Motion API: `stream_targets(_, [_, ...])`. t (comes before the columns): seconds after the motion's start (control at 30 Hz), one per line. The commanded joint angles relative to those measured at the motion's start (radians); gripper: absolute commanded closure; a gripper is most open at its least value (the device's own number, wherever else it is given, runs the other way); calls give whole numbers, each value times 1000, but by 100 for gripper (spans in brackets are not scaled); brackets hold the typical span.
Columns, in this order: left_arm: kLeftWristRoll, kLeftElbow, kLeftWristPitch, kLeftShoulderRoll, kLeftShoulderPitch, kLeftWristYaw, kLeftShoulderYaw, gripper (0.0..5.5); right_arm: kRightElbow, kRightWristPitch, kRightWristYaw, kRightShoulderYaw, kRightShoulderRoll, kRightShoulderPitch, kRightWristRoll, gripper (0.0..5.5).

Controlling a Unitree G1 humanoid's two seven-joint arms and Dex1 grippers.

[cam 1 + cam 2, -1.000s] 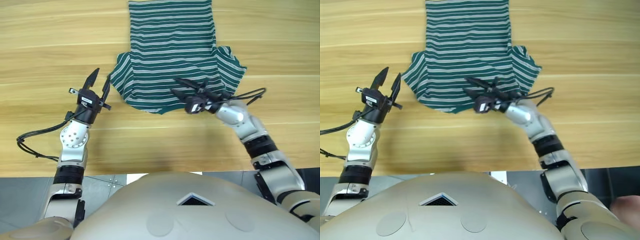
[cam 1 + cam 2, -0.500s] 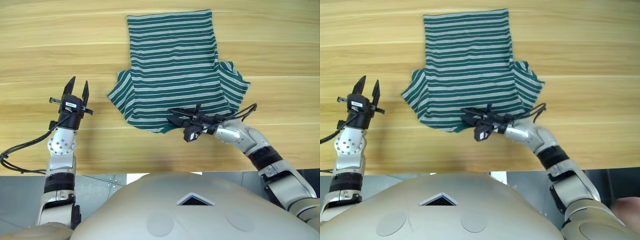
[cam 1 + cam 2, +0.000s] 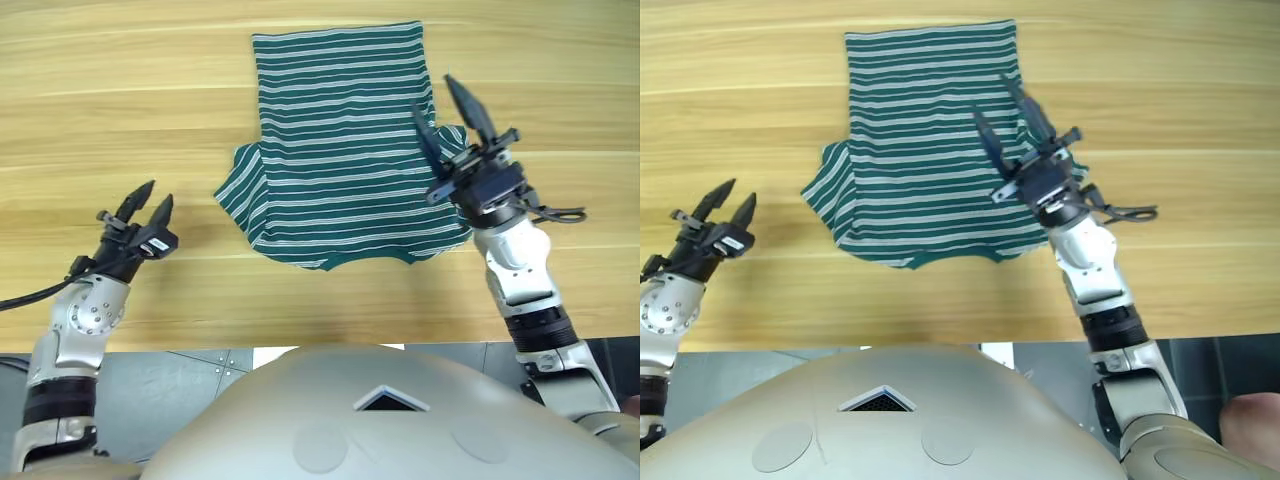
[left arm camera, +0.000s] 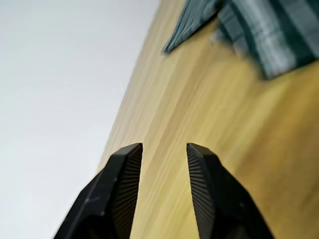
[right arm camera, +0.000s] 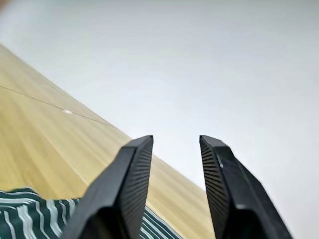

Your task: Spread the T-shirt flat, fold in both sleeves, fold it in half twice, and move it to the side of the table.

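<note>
Green striped T-shirt [image 3: 340, 140], lying mid-counter [image 3: 120, 90] with its hem farthest from the robot (both sleeves rumpled); right end effector [image 3: 434, 93] over its right sleeve, fingers spread, empty; left end effector [image 3: 155, 197] likewise spread, well apart to the left.

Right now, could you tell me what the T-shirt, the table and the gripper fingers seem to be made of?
T-shirt: soft matte knit cloth, probably cotton; it wrinkles and bunches at the sleeves. Table: wood or wood-look laminate, faint sheen; grain lines and plank seams. Gripper fingers: black, ribbed inner faces; hard plastic or rubber, cannot tell.
</note>
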Motion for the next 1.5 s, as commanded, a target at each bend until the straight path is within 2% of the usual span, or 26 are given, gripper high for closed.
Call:
stream_targets(0.03, [71,-161,37,75,45,-179,-97,386,41,41,14,-94,-34,-6,-39,379])
stream_targets(0.13, [91,-181,57,137,-15,-266,-110,386,55,43,28,-123,-37,-10,-62,379])
stream_targets(0.27, [110,-133,70,126,-103,-304,-186,386,71,34,40,-124,-13,-14,-99,379])
stream_targets(0.57, [199,39,106,65,-252,-197,-297,386,86,11,38,-138,5,15,-145,379])
stream_targets(0.97, [238,143,203,82,-291,-87,-324,386,98,-4,46,-152,17,34,-154,379])
stream_targets(1.3, [228,143,180,74,-319,-79,-387,386,106,-15,51,-157,21,31,-153,379])
stream_targets(1.5, [230,159,210,82,-324,-71,-390,471,102,-21,58,-157,26,37,-143,375])
